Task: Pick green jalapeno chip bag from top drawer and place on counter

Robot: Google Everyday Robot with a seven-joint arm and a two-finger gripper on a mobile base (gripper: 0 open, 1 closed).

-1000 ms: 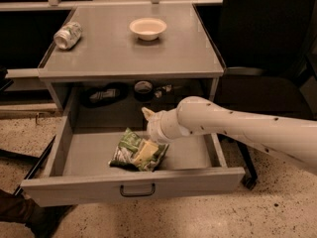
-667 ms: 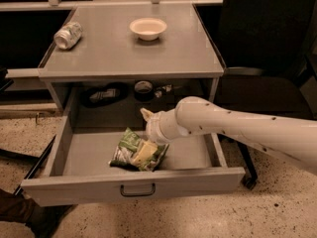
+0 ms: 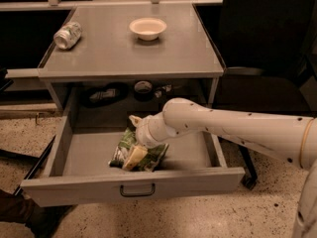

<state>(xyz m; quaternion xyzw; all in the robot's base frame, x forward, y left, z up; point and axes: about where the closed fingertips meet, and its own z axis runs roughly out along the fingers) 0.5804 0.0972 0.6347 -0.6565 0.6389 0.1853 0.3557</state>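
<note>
The arm [image 3: 237, 128] reaches in from the right and down into the open drawer [image 3: 84, 155]. Its jaws sit at the upper edge of the bag [image 3: 144, 156], and they are open. The step in hand looks like the grasp. To do it well, the jaws should close on a thick fold of the crumpled foil rather than a thin corner, since a shallow pinch could let it slide out. The bag should then go straight up until it clears the drawer's front panel and the tabletop [image 3: 109, 53] edge above, and only then swing over. The tabletop's front middle is bare and would suit the set-down. As for containers, the drawer holds the bag, lying near its middle toward the front, and several items at its back. The bowl [image 3: 147, 28] at the tabletop's back shows nothing inside. A can [image 3: 67, 34] lies on its side at the back left, well apart from the bowl.
</note>
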